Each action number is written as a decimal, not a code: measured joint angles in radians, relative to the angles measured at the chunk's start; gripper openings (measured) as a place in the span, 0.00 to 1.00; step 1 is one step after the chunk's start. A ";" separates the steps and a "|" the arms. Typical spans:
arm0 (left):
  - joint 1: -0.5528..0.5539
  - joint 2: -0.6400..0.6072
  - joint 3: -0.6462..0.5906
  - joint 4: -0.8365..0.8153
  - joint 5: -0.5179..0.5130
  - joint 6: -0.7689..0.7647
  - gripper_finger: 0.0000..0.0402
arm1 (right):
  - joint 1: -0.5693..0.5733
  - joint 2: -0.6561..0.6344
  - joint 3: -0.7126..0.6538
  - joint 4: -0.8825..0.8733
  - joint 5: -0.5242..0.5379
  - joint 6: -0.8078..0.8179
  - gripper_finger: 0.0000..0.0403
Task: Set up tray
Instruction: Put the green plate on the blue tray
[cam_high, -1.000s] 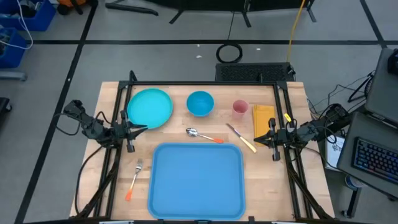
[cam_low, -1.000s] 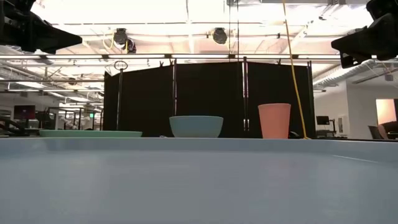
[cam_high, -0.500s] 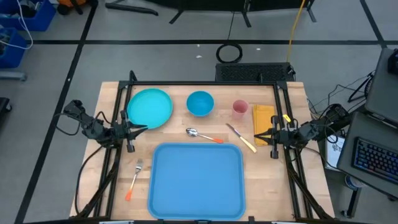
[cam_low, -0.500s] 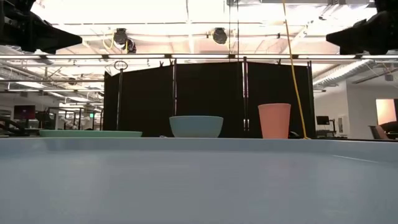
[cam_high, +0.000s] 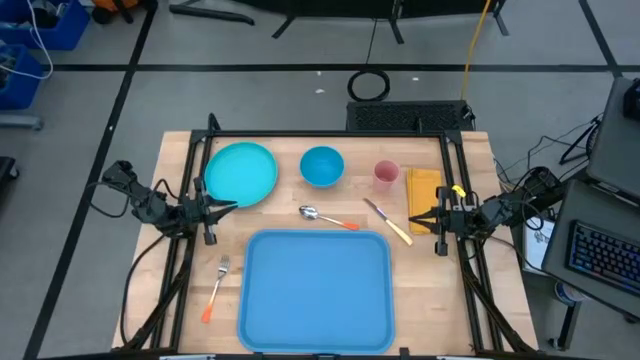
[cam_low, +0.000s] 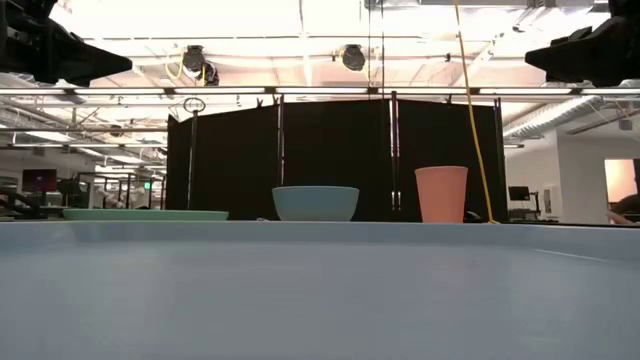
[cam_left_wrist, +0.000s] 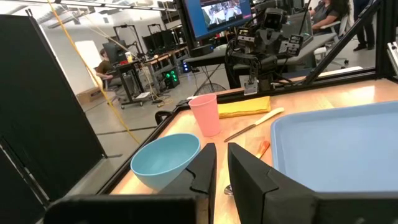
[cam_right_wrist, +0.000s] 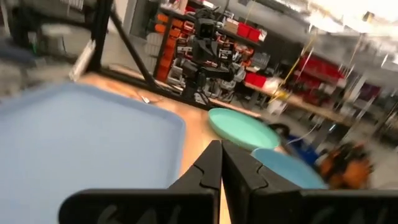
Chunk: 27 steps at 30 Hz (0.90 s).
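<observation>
The tray (cam_high: 316, 290) lies flat at the bench's (cam_high: 433, 292) 6 o'clock edge, bare. At its 9 o'clock a fork (cam_high: 216, 287) rests on the wood. Just past its far rim lie a spoon (cam_high: 325, 217) and a knife (cam_high: 388, 222). The left fingers (cam_high: 232, 207) hover at 9 o'clock, slightly parted, holding nothing; the right fingers (cam_high: 414, 220) hover at 3 o'clock, pressed together, empty (above the napkin's near end). Farthest, from 11 to 1 o'clock: turquoise plate (cam_high: 239, 172), blue bowl (cam_high: 322, 166), pink cup (cam_high: 386, 176), yellow napkin (cam_high: 424, 186).
</observation>
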 joint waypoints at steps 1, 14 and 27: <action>0.000 0.000 0.000 0.000 0.000 0.000 0.12 | 0.000 0.000 0.000 0.000 -0.001 0.068 0.00; 0.000 0.000 0.000 0.000 0.000 0.000 0.12 | 0.000 0.000 0.000 0.139 0.001 0.552 0.00; 0.000 0.000 0.000 0.021 -0.037 0.008 0.12 | 0.000 0.012 0.000 0.232 0.007 0.571 0.00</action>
